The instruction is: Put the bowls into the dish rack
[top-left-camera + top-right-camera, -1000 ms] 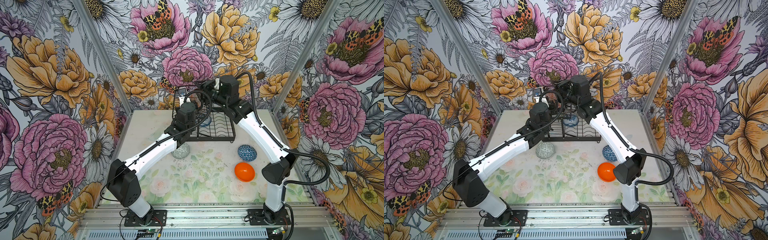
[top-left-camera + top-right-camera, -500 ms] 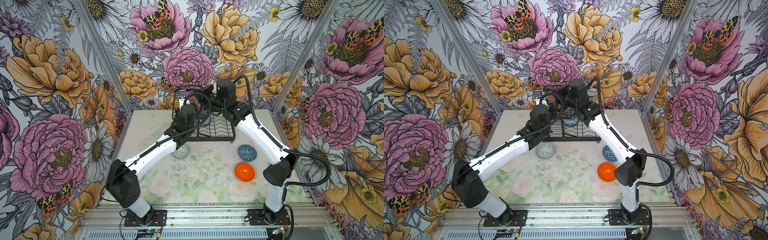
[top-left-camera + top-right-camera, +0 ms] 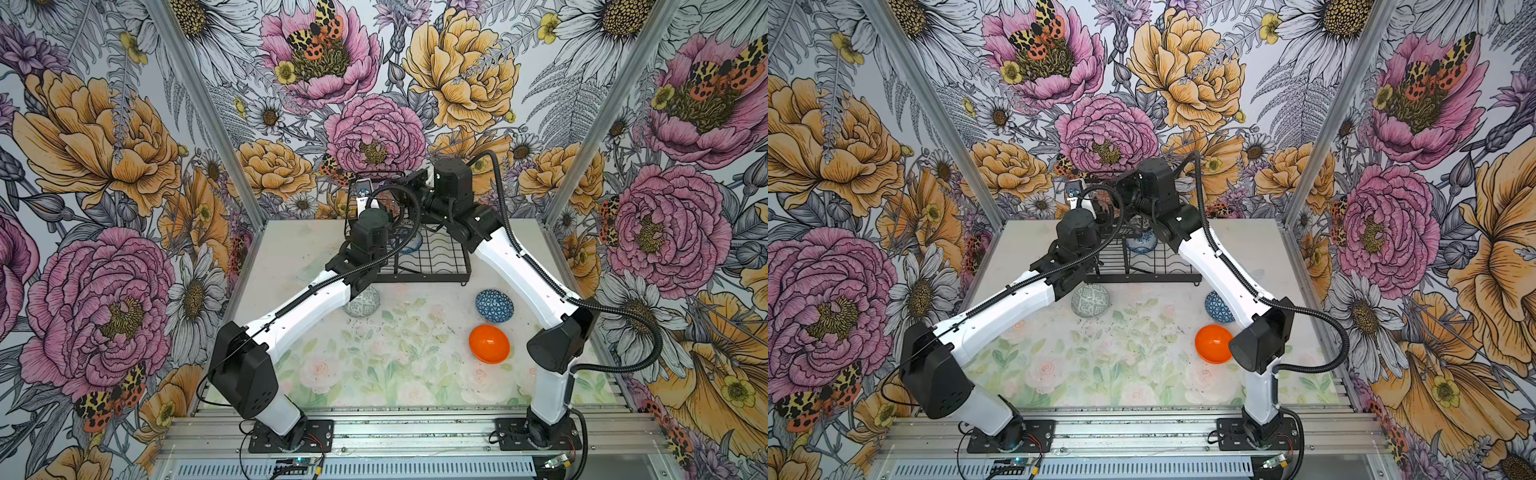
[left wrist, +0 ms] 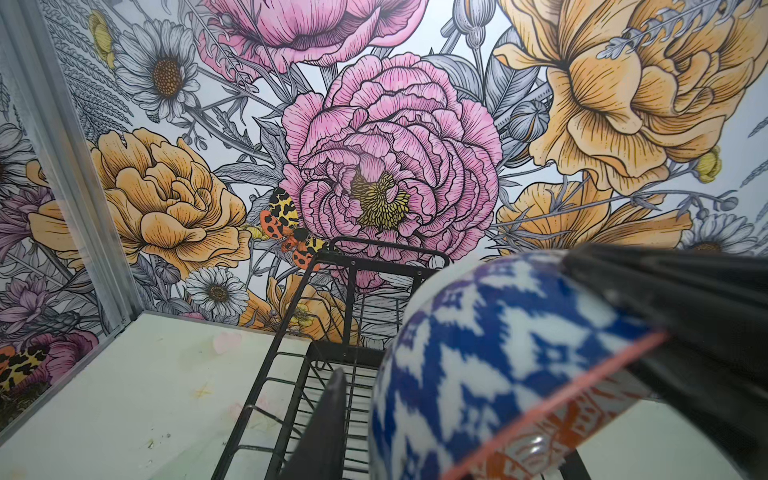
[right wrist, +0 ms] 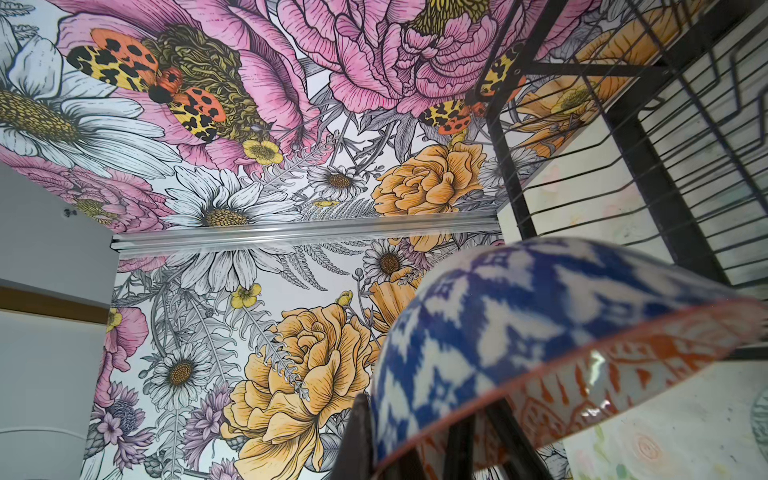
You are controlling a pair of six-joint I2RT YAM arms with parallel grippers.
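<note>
My right claw (image 5: 409, 453) is clamped on the rim of the blue-and-white bowl (image 5: 519, 324), lower right of the frame, close by the dish rack (image 5: 665, 166). My left claw (image 4: 415, 436) stands apart, with one finger (image 4: 330, 415) just off the bowl's side. The orange bowl (image 3: 489, 344) sits on the worktop (image 3: 395, 374).

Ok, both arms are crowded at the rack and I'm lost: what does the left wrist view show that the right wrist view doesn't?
Only the left wrist view: the big orange flower on the wall to the right of the dish rack. Only the right wrist view: a plain grey panel beyond the floral wall, and flower-printed table surface. Both: the blue-and-white bowl, orange-patterned inside, close up, with the rack behind it.
</note>
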